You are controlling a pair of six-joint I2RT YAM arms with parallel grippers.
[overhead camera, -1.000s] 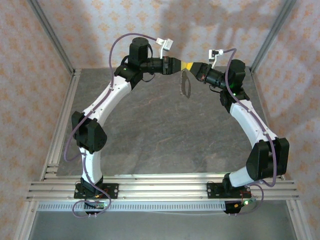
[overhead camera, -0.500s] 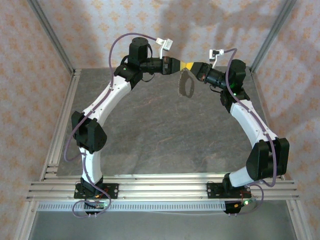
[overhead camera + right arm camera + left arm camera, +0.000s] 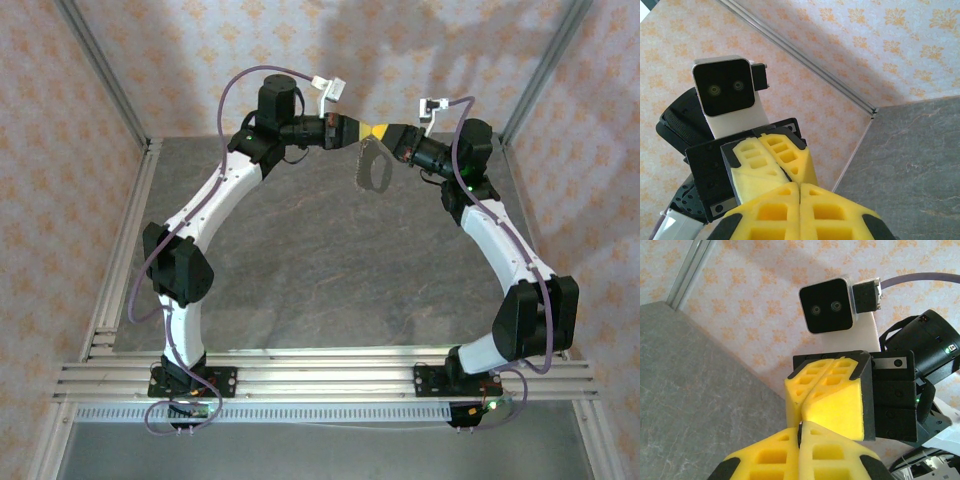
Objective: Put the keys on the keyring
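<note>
Hanging keyring (image 3: 372, 170) under left gripper (image 3: 358, 131), right gripper (image 3: 385, 133), far edge; table (image 3: 300, 260) open.

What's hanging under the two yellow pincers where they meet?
The tan keyring dangles below the left pincer and right pincer, above the grey table. Which pincer pinches it is hidden by their pads.

I see the keyring (image 3: 362, 172), a thin tan oval loop, hanging upright in mid-air above the grey surface (image 3: 300, 260).

The grey, stone-patterned table (image 3: 330, 280) is edged by aluminium rails (image 3: 122, 255), with 2 arm bases (image 3: 192, 381) bolted along its near rail.
</note>
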